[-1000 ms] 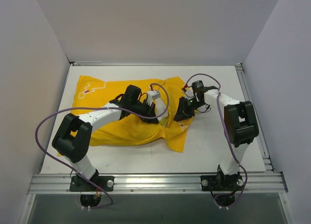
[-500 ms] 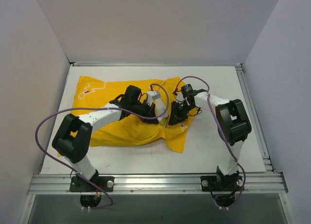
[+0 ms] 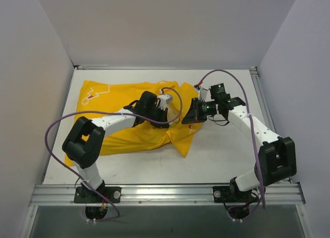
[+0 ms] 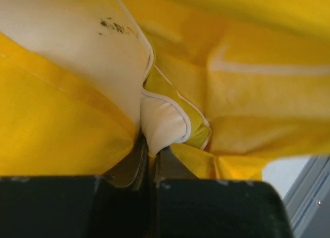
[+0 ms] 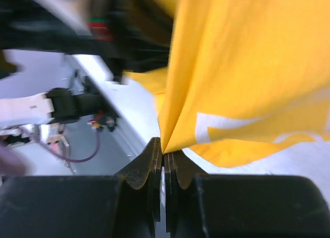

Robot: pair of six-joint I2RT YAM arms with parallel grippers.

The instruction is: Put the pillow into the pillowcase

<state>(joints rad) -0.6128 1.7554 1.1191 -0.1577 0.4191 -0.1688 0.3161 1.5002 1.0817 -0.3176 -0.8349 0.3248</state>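
Observation:
The yellow pillowcase (image 3: 111,101) lies spread over the left and middle of the table, bunched at its right end. My left gripper (image 4: 151,153) is shut on a corner of the white pillow (image 4: 162,125), which has pale piping and is wrapped in pillowcase cloth (image 4: 258,93). From above, the left wrist (image 3: 149,106) lies across the case and hides the pillow. My right gripper (image 5: 164,151) is shut on a fold of the pillowcase edge (image 5: 242,67). It holds the cloth at the case's right end (image 3: 192,116).
White table (image 3: 227,150) with metal rails along the right (image 3: 265,109) and near (image 3: 165,192) edges. Grey walls close in on three sides. Purple cables loop from both arms. The left arm (image 5: 129,26) shows blurred behind the cloth in the right wrist view.
The right gripper opened briefly, shut on the pillowcase's right edge, and the right arm's elbow swung out to the right. The left arm shifted slightly right, still gripping.

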